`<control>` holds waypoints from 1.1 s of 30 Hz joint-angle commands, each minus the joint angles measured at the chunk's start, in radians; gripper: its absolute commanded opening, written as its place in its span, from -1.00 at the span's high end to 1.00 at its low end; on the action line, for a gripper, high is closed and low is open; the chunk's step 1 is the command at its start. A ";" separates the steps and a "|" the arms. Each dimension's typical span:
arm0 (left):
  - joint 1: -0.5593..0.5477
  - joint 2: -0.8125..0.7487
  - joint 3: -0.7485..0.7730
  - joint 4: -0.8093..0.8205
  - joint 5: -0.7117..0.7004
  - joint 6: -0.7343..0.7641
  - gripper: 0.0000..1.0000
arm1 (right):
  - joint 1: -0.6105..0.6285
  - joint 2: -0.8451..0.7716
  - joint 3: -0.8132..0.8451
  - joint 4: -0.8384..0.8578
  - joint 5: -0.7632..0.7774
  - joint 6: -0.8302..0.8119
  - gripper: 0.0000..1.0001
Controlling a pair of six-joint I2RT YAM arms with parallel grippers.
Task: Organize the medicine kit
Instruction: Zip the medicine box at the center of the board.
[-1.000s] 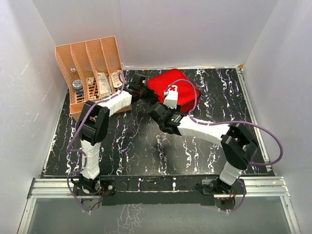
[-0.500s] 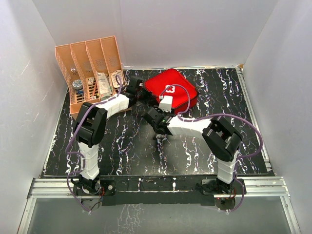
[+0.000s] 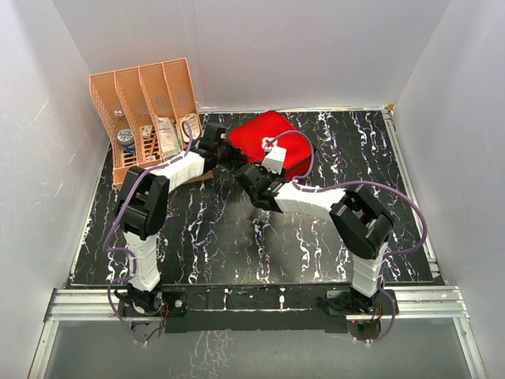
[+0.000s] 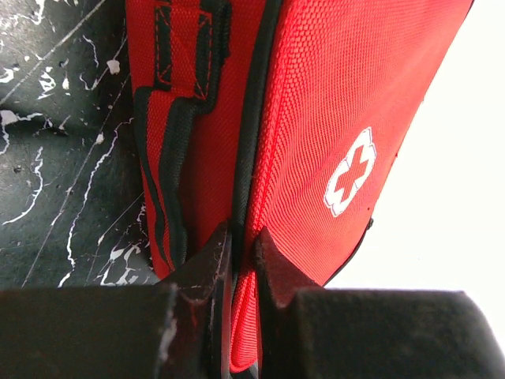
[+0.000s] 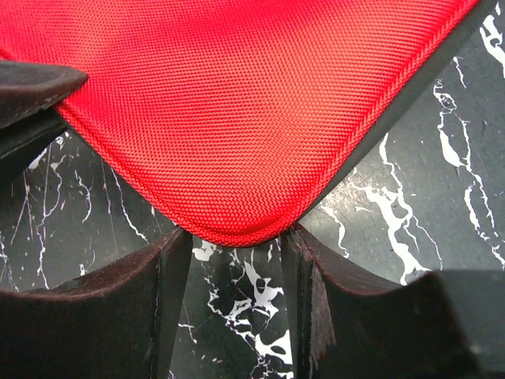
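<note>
The counter (image 3: 197,237) is black stone-look laminate veined with white. Plain white walls (image 3: 316,47) close it in on three sides, and a bare metal rail (image 3: 260,296) runs along the 6 o'clock edge. At 10 o'clock an orange slotted rack (image 3: 142,95) leans against the corner, with small packets and a round tin in its bays; their print is too small to read.

The only mark that can be made out is the white cross (image 4: 349,172) on the lid of the medicine kit (image 3: 256,134). No brand or wording shows on the red weave or on the black webbing strap (image 4: 185,47) stitched to its side.

The medicine kit sits at 12 o'clock on the counter, close to the back wall and just right of the rack.

The left arm (image 3: 170,175) reaches to the kit's 9 o'clock edge. The left jaws are drawn narrow and pinch the rim of the red lid beside the dark zip seam, with the cross at 2 o'clock from the tips.

The right arm (image 3: 316,201) comes in from 5 o'clock. The right jaws stand partly apart, and the kit's rounded near corner sits at their mouth between the two tips, with counter showing beneath. Whether they press on the fabric cannot be told.
</note>
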State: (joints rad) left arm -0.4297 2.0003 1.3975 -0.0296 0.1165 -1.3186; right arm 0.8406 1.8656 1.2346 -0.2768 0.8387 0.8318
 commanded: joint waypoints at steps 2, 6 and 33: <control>0.042 -0.010 -0.062 -0.199 -0.108 0.020 1.00 | -0.054 0.019 0.058 0.106 0.053 -0.030 0.09; 0.056 -0.002 -0.054 -0.200 -0.102 0.016 1.00 | -0.066 0.044 0.086 0.114 0.040 -0.043 0.13; 0.064 -0.001 -0.068 -0.148 -0.061 0.033 1.00 | -0.092 0.019 0.028 0.206 -0.049 -0.044 0.60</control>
State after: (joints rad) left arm -0.3836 1.9942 1.3804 -0.0040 0.1040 -1.3388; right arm 0.7959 1.9194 1.2789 -0.1761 0.7174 0.7959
